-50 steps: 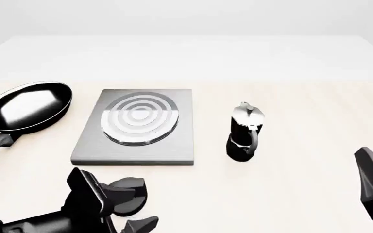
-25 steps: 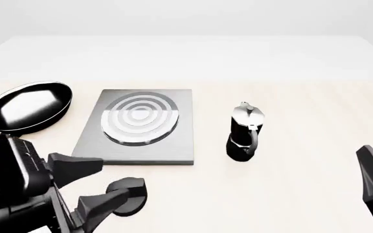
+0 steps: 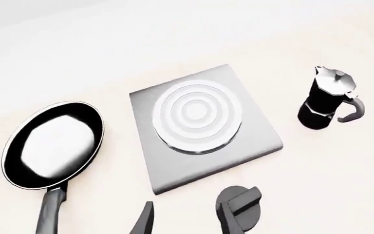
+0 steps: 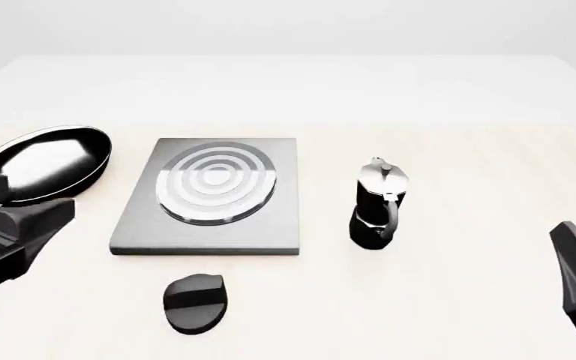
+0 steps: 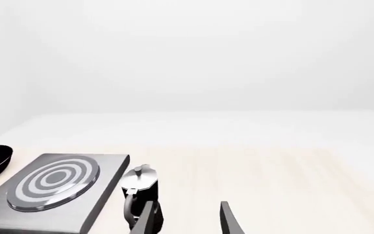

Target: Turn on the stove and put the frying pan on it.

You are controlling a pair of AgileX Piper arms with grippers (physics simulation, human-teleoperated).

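The left gripper point(image 4: 13, 232) has swung away from the knob point(image 4: 196, 301) toward the frying pan's point(image 4: 43, 163) handle, jaws spread and empty, suggesting the switching step is over and the pickup comes next. The pan sits on the table just left of the stove point(image 4: 211, 196), whose burner is bare. The coffee pot point(image 4: 378, 204) stands well right; the right gripper point(image 5: 185, 220) waits with jaws parted, empty.

Frying pan point(image 4: 40, 163) left of stove point(image 4: 211, 196), moka pot point(image 4: 378, 204) right; knob point(image 4: 197, 302) in front, all on desk point(image 4: 468, 187).
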